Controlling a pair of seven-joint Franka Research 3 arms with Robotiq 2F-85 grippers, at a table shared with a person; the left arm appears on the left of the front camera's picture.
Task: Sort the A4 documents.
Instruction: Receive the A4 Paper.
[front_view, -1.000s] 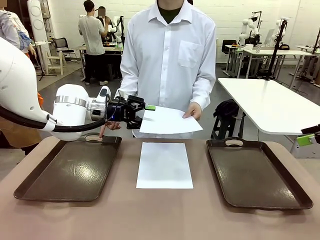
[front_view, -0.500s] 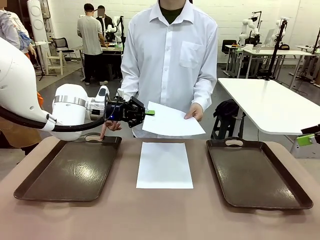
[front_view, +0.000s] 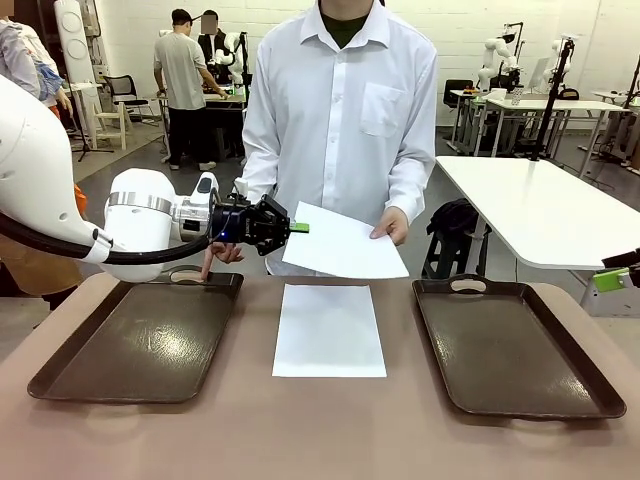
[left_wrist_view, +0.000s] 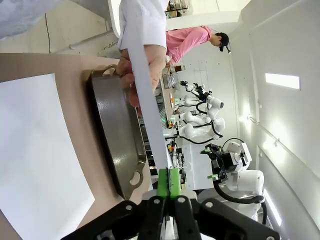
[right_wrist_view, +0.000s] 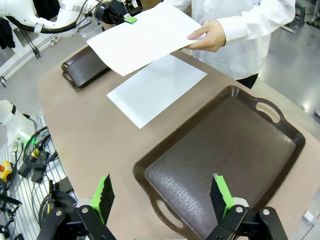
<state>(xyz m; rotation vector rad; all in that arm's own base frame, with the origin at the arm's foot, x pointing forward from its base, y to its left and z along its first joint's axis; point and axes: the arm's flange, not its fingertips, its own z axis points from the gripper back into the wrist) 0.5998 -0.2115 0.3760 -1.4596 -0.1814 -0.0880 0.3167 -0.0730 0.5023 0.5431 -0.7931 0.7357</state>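
Note:
One white A4 document (front_view: 343, 243) hangs in the air above the table's far edge. The person's hand (front_view: 391, 225) holds its right corner. My left gripper (front_view: 296, 227) is shut on its left edge, green pads pinching the sheet (left_wrist_view: 148, 107) edge-on in the left wrist view. A second A4 document (front_view: 329, 329) lies flat on the table between the two trays, seen too as the flat sheet (right_wrist_view: 156, 87) under the held sheet (right_wrist_view: 142, 35). My right gripper (right_wrist_view: 162, 196) stands open above the near end of the right tray (right_wrist_view: 278, 134), with nothing between its fingers.
A dark brown handled tray (front_view: 76, 372) lies at the left, another tray (front_view: 592, 378) at the right. The person's other hand (front_view: 208, 260) touches the left tray's far handle. A white table (front_view: 545, 205) stands behind at the right.
My left gripper's jaws have closed onto the left edge of the held sheet. The sheet has shifted slightly; the person's hand still holds its right corner. The right arm is unchanged.

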